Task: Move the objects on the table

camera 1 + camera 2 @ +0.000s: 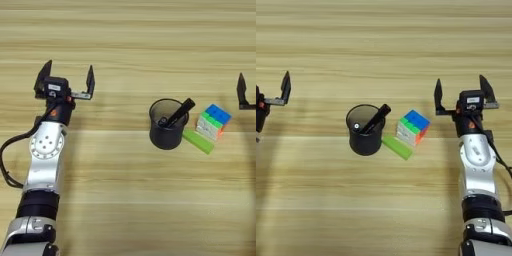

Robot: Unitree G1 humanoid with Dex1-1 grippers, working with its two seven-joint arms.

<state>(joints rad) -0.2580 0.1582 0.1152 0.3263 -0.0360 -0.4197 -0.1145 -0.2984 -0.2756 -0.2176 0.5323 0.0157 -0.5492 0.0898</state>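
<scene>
A marker pen (179, 113) (375, 118) stands tilted inside a dark cup (167, 125) (364, 130), its black cap end sticking out to the upper right. A flat bright-green block (198, 141) (396, 147) lies on the table (130, 45) just right of the cup. My left gripper (67, 81) hovers open over the wood far left of the cup, holding nothing. My right gripper (461, 92) is open to the right of the objects, also holding nothing.
A multicoloured puzzle cube (213, 121) (413, 127) sits right behind the green block, touching or nearly touching it. Both arms reach in from the near edge at the two sides.
</scene>
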